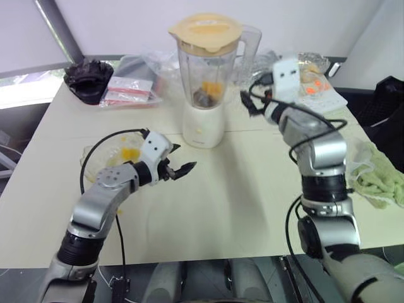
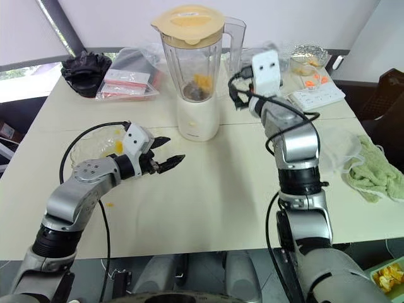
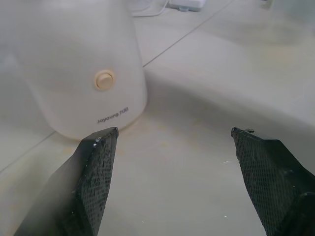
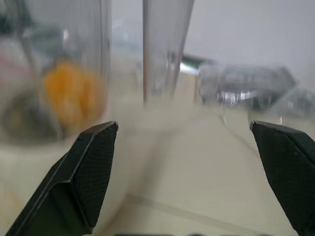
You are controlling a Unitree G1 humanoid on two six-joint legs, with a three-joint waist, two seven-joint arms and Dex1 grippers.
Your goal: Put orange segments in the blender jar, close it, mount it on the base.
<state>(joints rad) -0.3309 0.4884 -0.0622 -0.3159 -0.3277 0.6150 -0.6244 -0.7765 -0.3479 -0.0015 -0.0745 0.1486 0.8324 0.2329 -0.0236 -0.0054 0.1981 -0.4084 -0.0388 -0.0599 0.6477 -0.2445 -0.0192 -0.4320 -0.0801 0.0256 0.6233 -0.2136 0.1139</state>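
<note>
Two grippers hang over a cream table (image 1: pixel 240 208), and both have their black fingers spread wide with nothing between them. The left gripper (image 2: pixel 165 153) sits low over the table, nearer the front edge and left of the middle. It points toward the base (image 1: pixel 203 124). In the left wrist view the base (image 3: pixel 74 69) is close in front of the fingers (image 3: pixel 96 182), and its small yellow knob (image 3: pixel 105 79) faces them.

The right gripper (image 4: pixel 184 167) is up by the right side of the blender jar (image 1: pixel 207 66), near the jar's clear handle (image 1: pixel 252 44). In the right wrist view its fingertips (image 4: pixel 93 162) stand far apart. They do not touch the jar (image 4: pixel 49 73).

The blender jar stands upright on the base, near the middle of the table toward the back edge. A flat cream lid (image 1: pixel 205 30) sits on top of it. Orange segments (image 1: pixel 211 88) lie at the bottom of the jar by the dark hub.

More orange pieces (image 1: pixel 129 153) lie in a clear bowl (image 1: pixel 95 161) near the left edge, just behind the left arm. A green cloth (image 1: pixel 382 180) lies at the right edge. A black bundle (image 1: pixel 88 79) and clear bags (image 1: pixel 132 88) sit by the back left corner. A white power strip (image 2: pixel 315 96) lies toward the back right corner.
</note>
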